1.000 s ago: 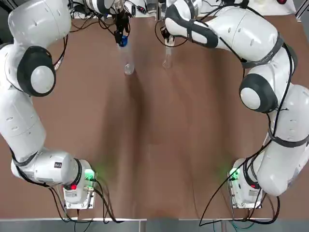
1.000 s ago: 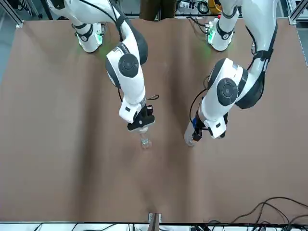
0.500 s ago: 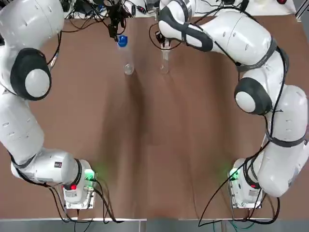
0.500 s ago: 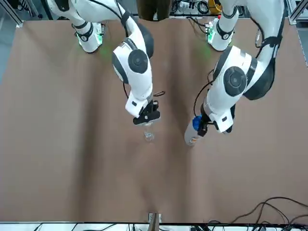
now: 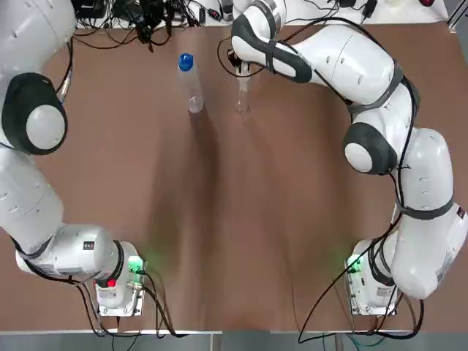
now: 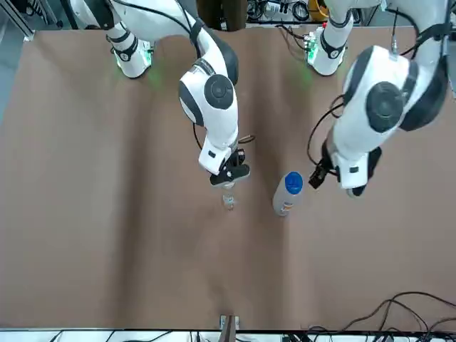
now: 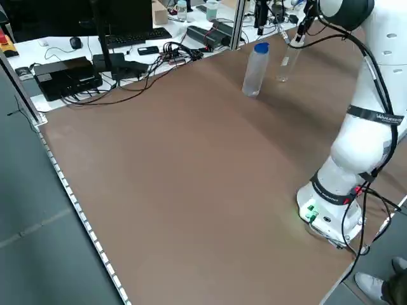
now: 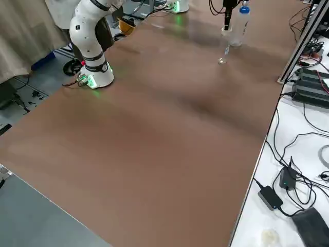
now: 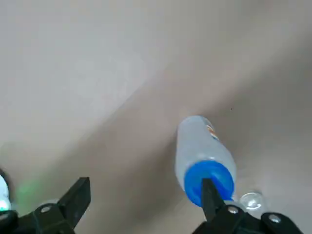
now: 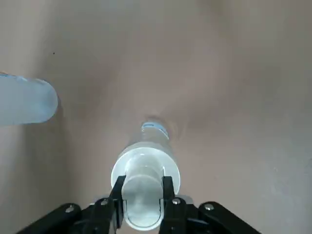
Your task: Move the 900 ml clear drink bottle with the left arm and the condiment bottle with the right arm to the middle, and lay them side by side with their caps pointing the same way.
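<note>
The drink bottle (image 5: 191,84) stands left of the condiment bottle (image 5: 240,99), apart.

Colour and pattern record.
The table (image 5: 234,219) was plain brown; drink bottle (image 5: 193,91) clear with blue cap (image 5: 186,62); condiment bottle (image 5: 241,101) clear, top colourless; left gripper (image 9: 145,184) and right gripper (image 10: 143,187) black; arms (image 5: 351,51) white, joints (image 5: 369,150) dark grey; base lights (image 5: 135,265) green.
</note>
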You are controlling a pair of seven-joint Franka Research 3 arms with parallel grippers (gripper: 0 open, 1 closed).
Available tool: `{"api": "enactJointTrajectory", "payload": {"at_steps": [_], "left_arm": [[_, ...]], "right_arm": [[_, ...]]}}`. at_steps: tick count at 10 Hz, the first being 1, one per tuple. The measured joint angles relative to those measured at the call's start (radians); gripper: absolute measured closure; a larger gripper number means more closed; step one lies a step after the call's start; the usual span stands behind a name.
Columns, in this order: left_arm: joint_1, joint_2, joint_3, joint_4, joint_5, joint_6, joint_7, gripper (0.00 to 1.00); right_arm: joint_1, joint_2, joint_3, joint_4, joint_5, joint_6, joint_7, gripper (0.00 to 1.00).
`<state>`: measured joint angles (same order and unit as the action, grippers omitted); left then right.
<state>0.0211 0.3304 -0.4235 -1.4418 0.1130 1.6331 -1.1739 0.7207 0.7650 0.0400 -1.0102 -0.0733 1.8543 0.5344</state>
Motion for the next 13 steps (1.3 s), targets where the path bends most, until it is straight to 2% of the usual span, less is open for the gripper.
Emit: {"api": "enactJointTrajectory", "payload": {"at_steps": [5,9,10,12,13], "left_arm": [[0.104,-0.057,0.007,0.003,0.013,-0.012,0.638,0.0],[0.184,-0.115,0.025,0.009,0.01,-0.007,0.842,0.0],[0.166,-0.137,0.082,0.01,-0.022,-0.006,0.894,0.0],[0.0,-0.192,0.317,0.004,-0.106,0.015,0.953,0.0],[-0.07,-0.225,0.401,-0.02,-0.121,0.037,0.958,0.0]], "right_arm": [[-0.007,0.015,-0.009,0.032,0.0,0.0,0.001,0.66],[-0.007,0.021,-0.009,0.034,0.0,0.0,0.001,0.66],[-0.008,0.021,-0.009,0.035,0.0,0.0,0.001,0.65],[-0.008,0.021,-0.01,0.046,0.0,0.0,0.001,0.39],[-0.008,0.021,-0.01,0.05,0.0,0.0,0.001,0.24]]}}
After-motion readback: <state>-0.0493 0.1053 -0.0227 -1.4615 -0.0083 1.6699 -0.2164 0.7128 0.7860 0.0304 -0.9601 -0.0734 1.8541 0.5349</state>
